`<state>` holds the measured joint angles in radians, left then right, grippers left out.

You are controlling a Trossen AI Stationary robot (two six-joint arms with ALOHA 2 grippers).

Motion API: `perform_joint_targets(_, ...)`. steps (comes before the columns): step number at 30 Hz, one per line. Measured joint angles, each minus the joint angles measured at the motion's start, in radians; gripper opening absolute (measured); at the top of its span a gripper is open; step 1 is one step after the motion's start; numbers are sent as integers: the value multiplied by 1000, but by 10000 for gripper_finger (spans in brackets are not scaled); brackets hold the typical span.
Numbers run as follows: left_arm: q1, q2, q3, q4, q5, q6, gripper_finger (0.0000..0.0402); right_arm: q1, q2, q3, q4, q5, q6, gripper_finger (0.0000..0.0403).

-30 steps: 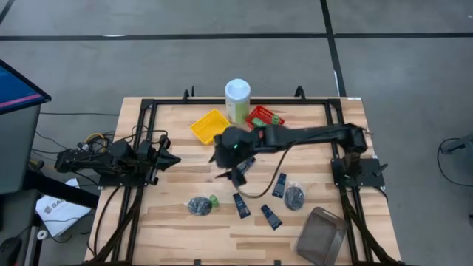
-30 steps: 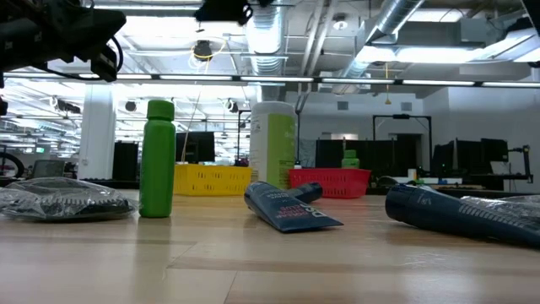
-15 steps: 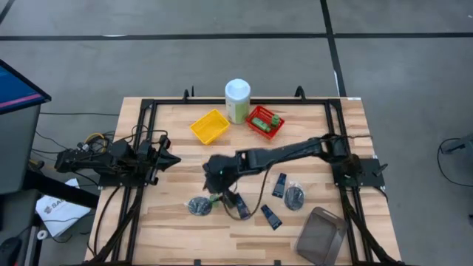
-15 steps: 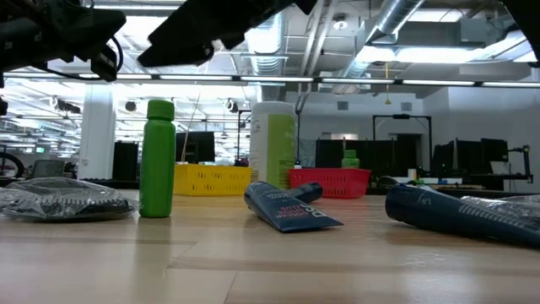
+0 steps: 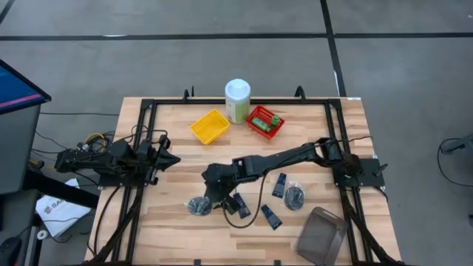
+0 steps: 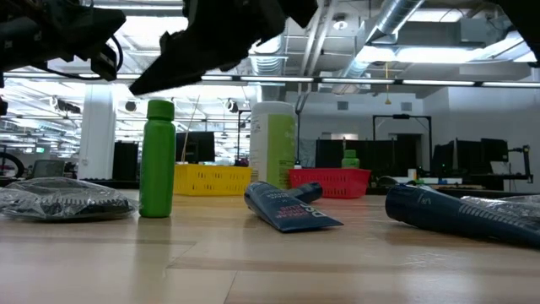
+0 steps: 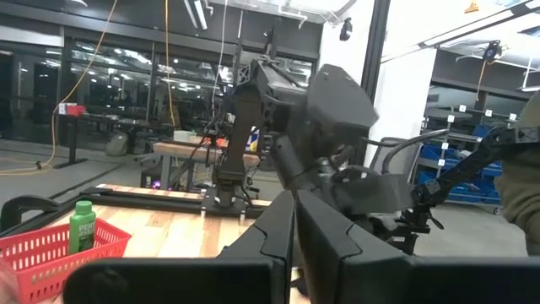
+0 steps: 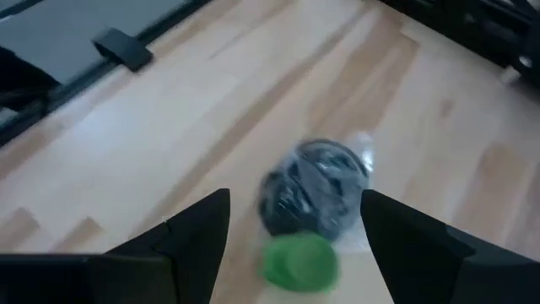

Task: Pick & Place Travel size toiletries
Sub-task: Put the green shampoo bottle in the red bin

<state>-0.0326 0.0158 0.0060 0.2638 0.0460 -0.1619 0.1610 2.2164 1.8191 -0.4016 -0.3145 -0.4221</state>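
Grey tiled floor [image 5: 222, 52] around the table; ceiling ducts [image 6: 396, 25] and strip lights overhead.

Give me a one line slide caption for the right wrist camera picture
Open right gripper poised above a green bottle standing beside a wrapped dark bundle on the wooden table.

Two matte black jointed arms, with black cables trailing along them.
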Motion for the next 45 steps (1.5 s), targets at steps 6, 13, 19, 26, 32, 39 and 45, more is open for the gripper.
perform_joint_targets(6,0,0,0,1,0,0,11,-25,1,0,-9,0,3,260)
perform_joint_targets(13,0,0,0,6,0,0,11,-33,1,-11,-28,-1,2,260)
perform_joint_targets(19,0,0,0,8,0,0,11,-34,18,-8,-3,-3,4,260)
perform_joint_targets(26,0,0,0,8,0,0,11,-32,42,-12,-20,-4,-4,257)
perform_joint_targets(32,0,0,0,10,0,0,11,-44,41,-10,-20,-4,-4,215)
perform_joint_targets(39,0,0,0,15,0,0,11,-45,40,-10,-13,-37,-5,145)
perform_joint_targets(45,0,0,0,15,0,0,11,-46,39,-10,-13,-40,-4,104)
